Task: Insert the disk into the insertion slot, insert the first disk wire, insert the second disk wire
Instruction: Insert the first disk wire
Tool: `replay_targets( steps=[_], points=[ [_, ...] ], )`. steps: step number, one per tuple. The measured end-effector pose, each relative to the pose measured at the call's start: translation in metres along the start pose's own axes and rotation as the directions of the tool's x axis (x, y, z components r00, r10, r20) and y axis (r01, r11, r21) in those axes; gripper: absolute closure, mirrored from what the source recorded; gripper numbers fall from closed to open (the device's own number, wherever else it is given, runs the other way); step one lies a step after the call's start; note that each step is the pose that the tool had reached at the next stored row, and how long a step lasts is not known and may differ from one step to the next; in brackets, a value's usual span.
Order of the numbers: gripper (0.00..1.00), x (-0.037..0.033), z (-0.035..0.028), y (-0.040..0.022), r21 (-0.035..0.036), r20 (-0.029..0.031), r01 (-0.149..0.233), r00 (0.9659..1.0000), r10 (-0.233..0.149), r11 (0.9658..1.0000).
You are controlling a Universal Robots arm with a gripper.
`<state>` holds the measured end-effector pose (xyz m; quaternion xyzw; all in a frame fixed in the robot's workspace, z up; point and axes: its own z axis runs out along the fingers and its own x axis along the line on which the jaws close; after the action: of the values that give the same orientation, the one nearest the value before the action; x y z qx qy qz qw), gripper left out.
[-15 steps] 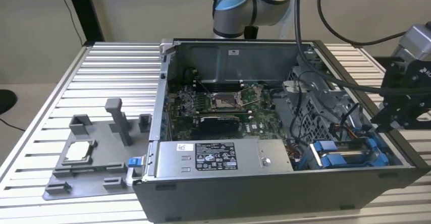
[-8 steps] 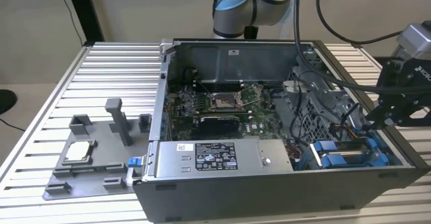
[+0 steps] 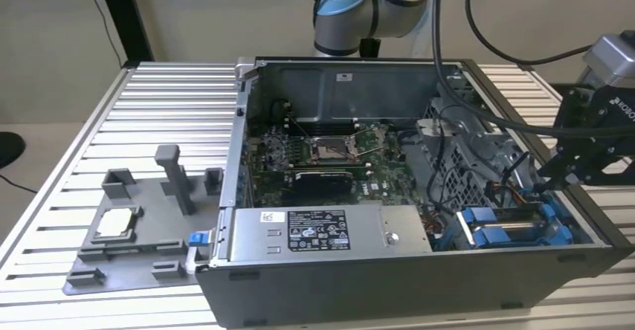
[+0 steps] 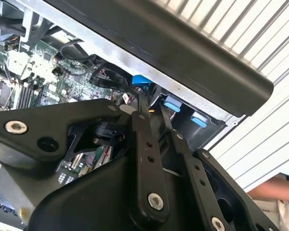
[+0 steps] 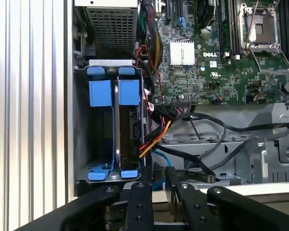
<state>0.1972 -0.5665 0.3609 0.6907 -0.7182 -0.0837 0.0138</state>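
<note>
The disk (image 5: 131,137) stands on edge in the slot (image 5: 81,134), in the corner of the case (image 3: 397,285) on the exterior view's right. A yellow-red wire (image 5: 156,137) reaches its end. The gripper (image 5: 157,171) hangs just beside that end, its fingers (image 5: 138,202) narrow and pinching a dark plug (image 5: 157,168) on a blue wire (image 5: 159,185). The case rests on the bench (image 3: 149,107).

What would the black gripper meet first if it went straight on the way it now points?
Probably the bundle of black and blue cables lying just ahead of the black gripper, beside the grey metal insertion slot with blue guides; depth is unclear, so this is a judgement.
</note>
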Motion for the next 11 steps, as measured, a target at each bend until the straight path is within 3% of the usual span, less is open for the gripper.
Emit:
replay_targets(
  steps=[2,3,8,9,11],
  points=[
    [1.00,0.0000,0.0001,0.0000,0.0000,0.0000,0.000,1.0000,0.000,1.0000],
    [0.00,-0.0001,0.0000,-0.0005,0.0000,-0.0001,0.000,1.0000,0.000,1.0000],
    [0.00,0.0001,0.0046,-0.0080,-0.0008,0.0001,0.000,1.0000,0.000,1.0000],
    [0.00,0.0002,0.0059,-0.0084,-0.0029,0.0000,0.000,1.0000,0.000,1.0000],
    [0.00,0.0001,0.0067,-0.0085,-0.0152,-0.0006,-0.002,1.0000,0.002,0.9999]
  ],
)
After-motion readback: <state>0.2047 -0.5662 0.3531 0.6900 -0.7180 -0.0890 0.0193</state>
